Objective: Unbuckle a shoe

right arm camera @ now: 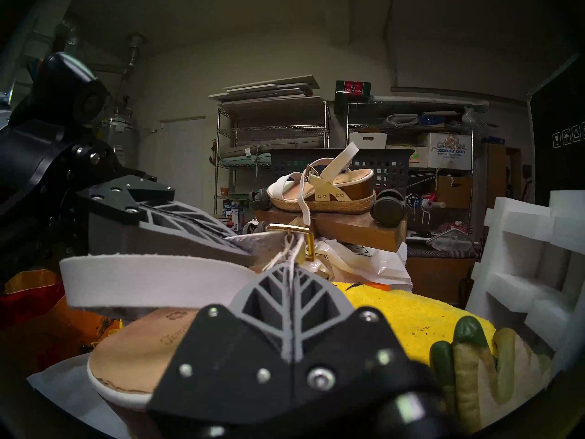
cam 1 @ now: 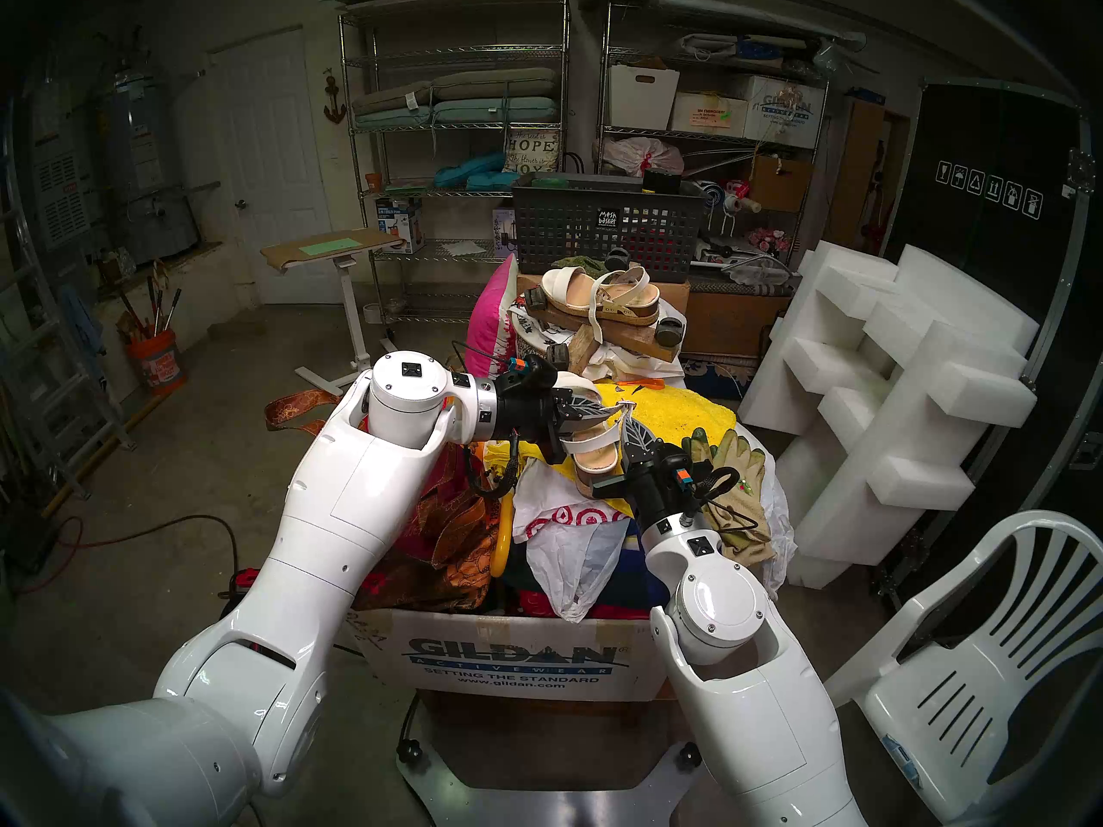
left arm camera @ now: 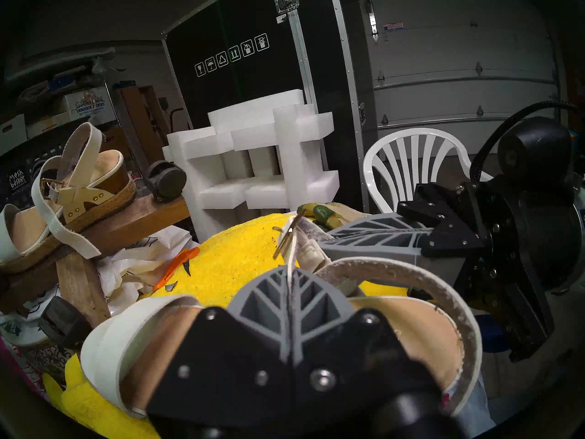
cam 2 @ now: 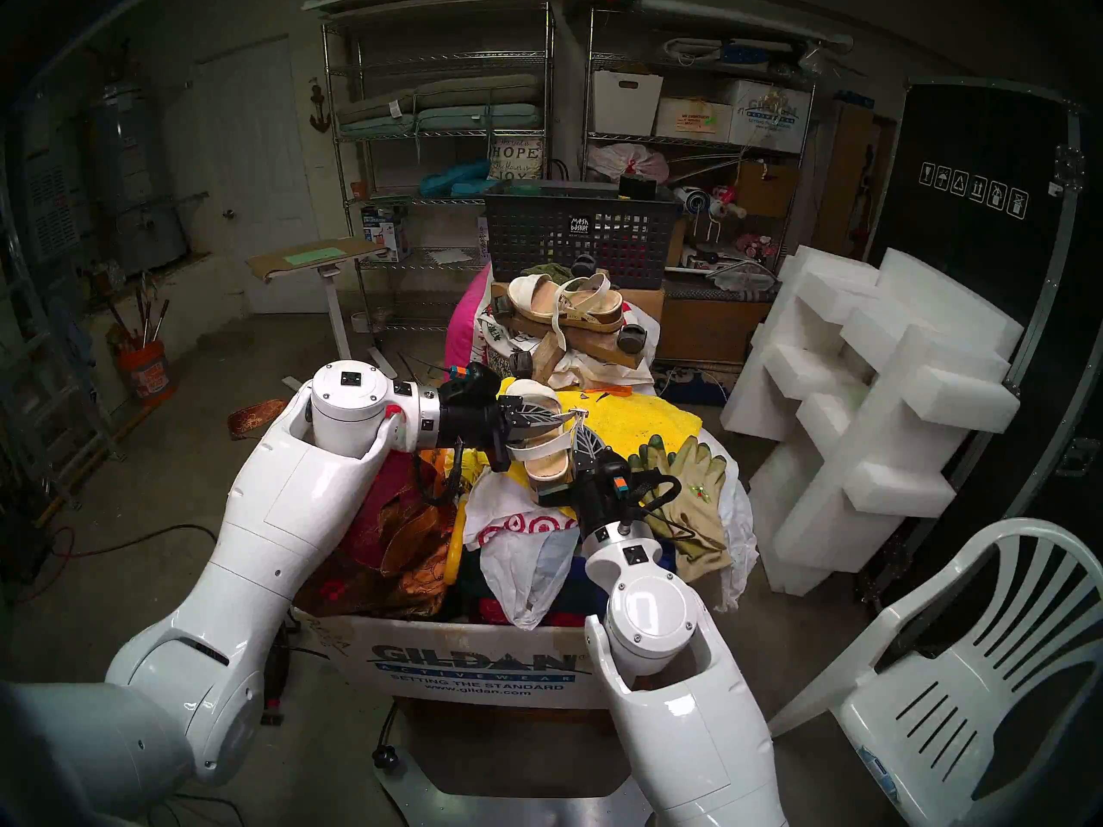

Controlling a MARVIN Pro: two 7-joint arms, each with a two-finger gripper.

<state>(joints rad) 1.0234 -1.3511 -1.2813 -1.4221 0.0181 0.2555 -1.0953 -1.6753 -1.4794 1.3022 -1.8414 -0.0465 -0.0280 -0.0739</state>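
The shoe (cam 1: 588,450), a white-strapped sandal with a tan insole, sits on top of a heap of bags and cloth in a cardboard box (cam 1: 513,659), just at 9 o'clock of a yellow towel (cam 1: 680,411). The left gripper (cam 1: 618,412) reaches in from 9 o'clock across the sandal, its jaws closed on the thin ankle strap (left arm camera: 289,254) just short of the gold buckle (right arm camera: 299,235). The right gripper (cam 1: 628,421) comes up from 5 o'clock, at the sandal's right edge, jaws pinched together on the strap end below the buckle. The two gripper tips almost meet, with the buckle at the strap's peak between them, at 1 o'clock of the sandal's footbed. A second, matching sandal (cam 1: 597,300) lies on a wooden block at 12 o'clock, well apart. Work gloves (cam 1: 731,462) lie at 3 o'clock of the right gripper.
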